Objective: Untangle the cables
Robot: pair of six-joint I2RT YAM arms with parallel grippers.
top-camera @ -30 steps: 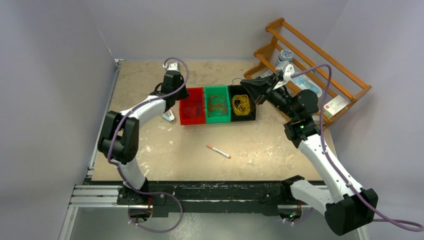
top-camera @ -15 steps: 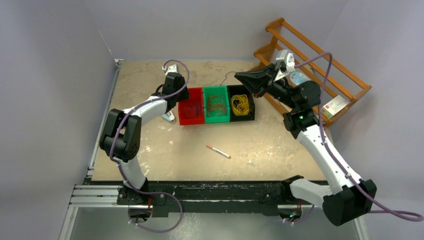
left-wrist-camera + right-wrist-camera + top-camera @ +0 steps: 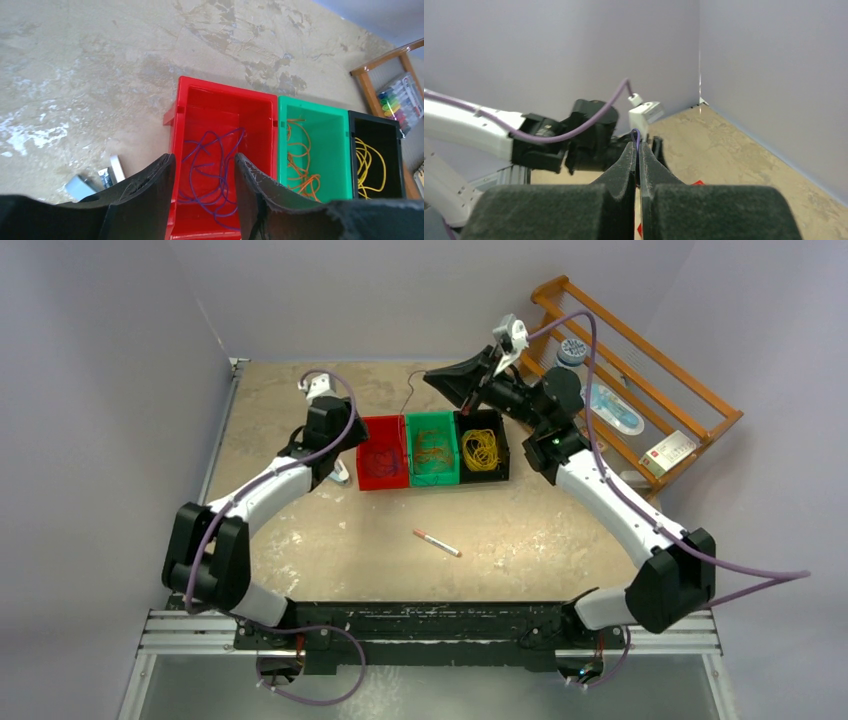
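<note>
Three bins stand in a row: a red bin (image 3: 368,476) with a dark purple cable (image 3: 215,170), a green bin (image 3: 433,480) with orange-brown cable (image 3: 300,160), and a black bin (image 3: 505,450) with yellow cable (image 3: 372,165). My right gripper (image 3: 434,377) is raised behind the green bin. It is shut on a thin purple cable strand (image 3: 409,395) that hangs toward the red bin. The strand's loop pokes out above the closed fingertips (image 3: 636,134). My left gripper (image 3: 204,159) is open and empty, above the near left part of the red bin (image 3: 225,105).
A red-and-white marker (image 3: 437,543) lies on the table in front of the bins. A small white-grey object (image 3: 339,473) lies left of the red bin, also in the left wrist view (image 3: 95,181). A wooden rack (image 3: 640,360) with supplies stands at the back right.
My right gripper has moved left and up, from over the black bin to behind the green bin, drawing the thin purple strand with it. My left arm has swung a little left.
</note>
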